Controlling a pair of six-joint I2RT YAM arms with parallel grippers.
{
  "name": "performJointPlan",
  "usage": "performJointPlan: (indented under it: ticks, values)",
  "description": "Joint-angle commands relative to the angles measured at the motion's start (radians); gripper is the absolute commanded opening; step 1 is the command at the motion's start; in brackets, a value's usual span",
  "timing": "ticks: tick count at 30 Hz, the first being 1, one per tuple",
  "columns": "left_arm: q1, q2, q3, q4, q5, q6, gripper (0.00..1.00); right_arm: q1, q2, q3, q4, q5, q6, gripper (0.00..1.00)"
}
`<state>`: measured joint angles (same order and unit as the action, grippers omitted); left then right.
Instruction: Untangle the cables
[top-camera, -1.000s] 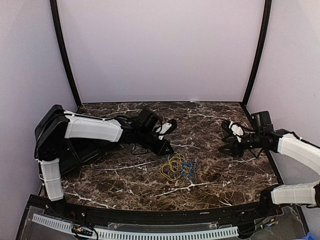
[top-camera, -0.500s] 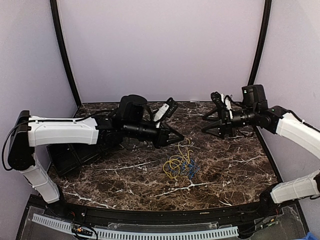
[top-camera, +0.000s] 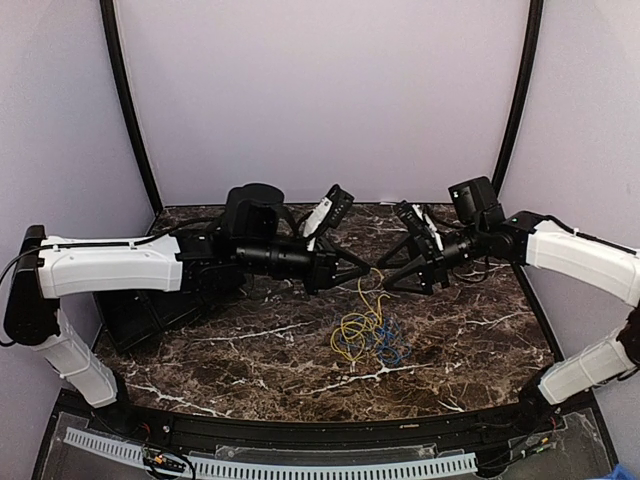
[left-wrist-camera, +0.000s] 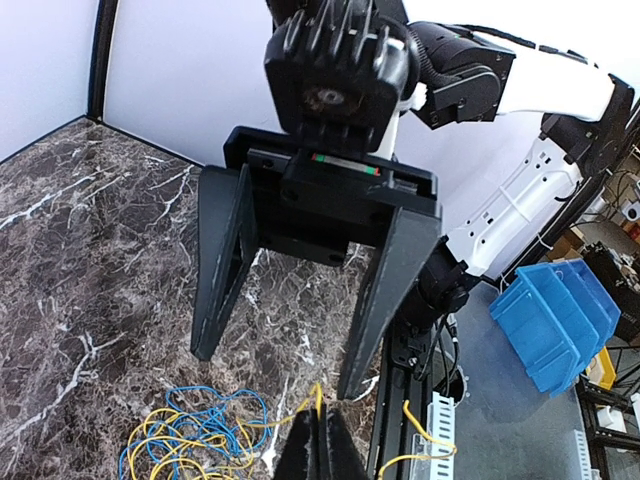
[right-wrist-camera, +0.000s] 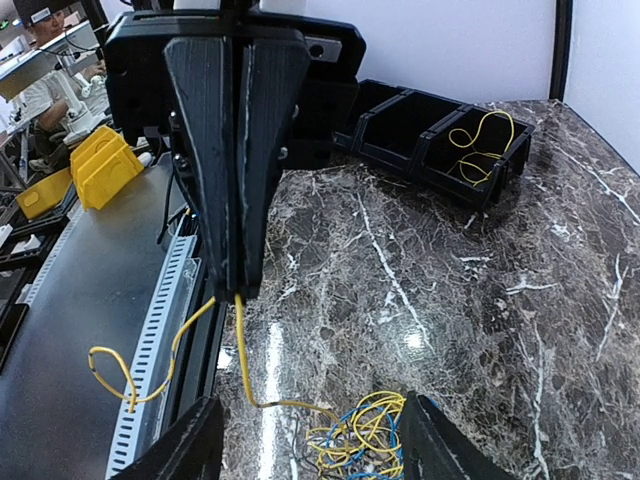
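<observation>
The left gripper (right-wrist-camera: 237, 285) is pinching a yellow cable (right-wrist-camera: 241, 350) between its tightly closed jaws. From the fingertips the cable is hanging down to the tangle of yellow and blue cables (top-camera: 366, 335), which is lying on the marble table (top-camera: 250, 340) below both sets of jaws. A short free end of the same cable is curling away on the other side of the closed tips. The right gripper (top-camera: 384, 275) is facing the left one, almost tip to tip. Its jaws are standing wide apart with nothing between them, and the pinched cable is hanging just in front of this opening.

In my judgement, the danger is coming from the thinness of the cable and the closeness of the grippers. If the right jaws are closing a little beside the cable, they are catching only air, or they are striking the left fingertips. If the arms are pulling apart while a loop is locked inside the heap, the whole tangle is rising together, or the cable is slipping out of the left jaws.

The right wrist view is showing the free end and, behind the left jaws, a black compartment tray (right-wrist-camera: 440, 130) with a second yellow cable (right-wrist-camera: 478, 150) lying in one compartment. The top view is not showing this content. The left wrist view is showing most clearly how wide the right jaws are.
</observation>
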<state>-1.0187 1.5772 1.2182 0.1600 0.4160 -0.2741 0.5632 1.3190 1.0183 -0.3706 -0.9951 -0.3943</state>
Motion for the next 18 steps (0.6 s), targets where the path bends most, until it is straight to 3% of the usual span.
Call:
performJointPlan:
  ticks: [1, 4, 11, 14, 16, 18]
  values:
    - [-0.009, -0.071, -0.036, 0.052, -0.018, -0.014, 0.0, 0.026, 0.026, 0.032, 0.014, -0.057, 0.014, 0.59]
    - [-0.01, -0.076, -0.048, 0.055, -0.018, -0.02, 0.0, 0.038, 0.043, 0.054, 0.006, -0.067, 0.015, 0.54]
    - [-0.011, -0.085, -0.075, 0.082, -0.018, -0.035, 0.0, 0.061, 0.121, 0.15, -0.039, -0.101, 0.013, 0.28]
    - [-0.011, -0.091, -0.085, 0.079, -0.031, -0.043, 0.0, 0.068, 0.142, 0.179, -0.057, -0.093, 0.005, 0.04]
    - [-0.011, -0.091, -0.095, 0.076, -0.034, -0.051, 0.0, 0.069, 0.143, 0.184, -0.059, -0.071, 0.004, 0.0]
    - [-0.012, -0.087, -0.103, 0.065, -0.039, -0.06, 0.16, 0.071, 0.139, 0.178, -0.054, -0.059, 0.004, 0.0]
